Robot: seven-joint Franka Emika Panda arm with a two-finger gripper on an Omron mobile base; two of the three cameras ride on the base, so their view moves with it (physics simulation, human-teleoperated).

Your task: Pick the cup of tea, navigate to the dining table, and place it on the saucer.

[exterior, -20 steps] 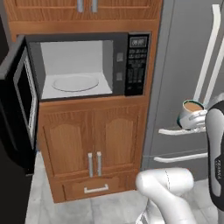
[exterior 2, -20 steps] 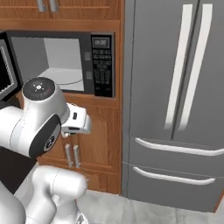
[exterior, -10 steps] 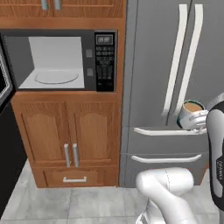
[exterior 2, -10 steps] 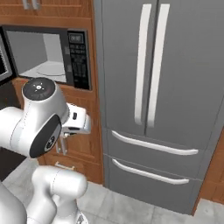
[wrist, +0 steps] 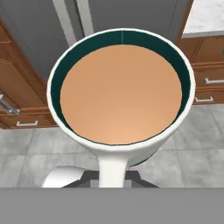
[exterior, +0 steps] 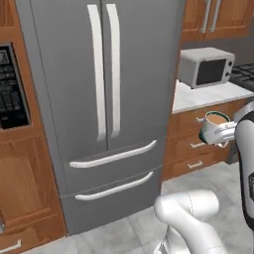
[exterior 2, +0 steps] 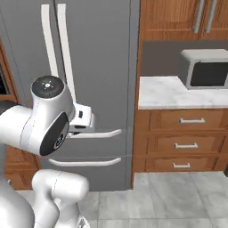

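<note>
Your gripper [exterior: 224,133] is clamped on the cup of tea [exterior: 215,127] by its handle. The cup sits upright just beyond the fingers, level with the grey fridge [exterior: 99,99].

One cup of tea [wrist: 120,94], one fridge [exterior: 104,99], two microwaves [exterior: 206,67]

- This is a kitchen.
- A big grey fridge [exterior: 99,114] fills the middle of the left base view.
- A small microwave [exterior: 206,67] sits upper right on a white counter [exterior: 198,96].
- Brown wooden drawers [exterior 2: 185,144] sit lower right.
</note>
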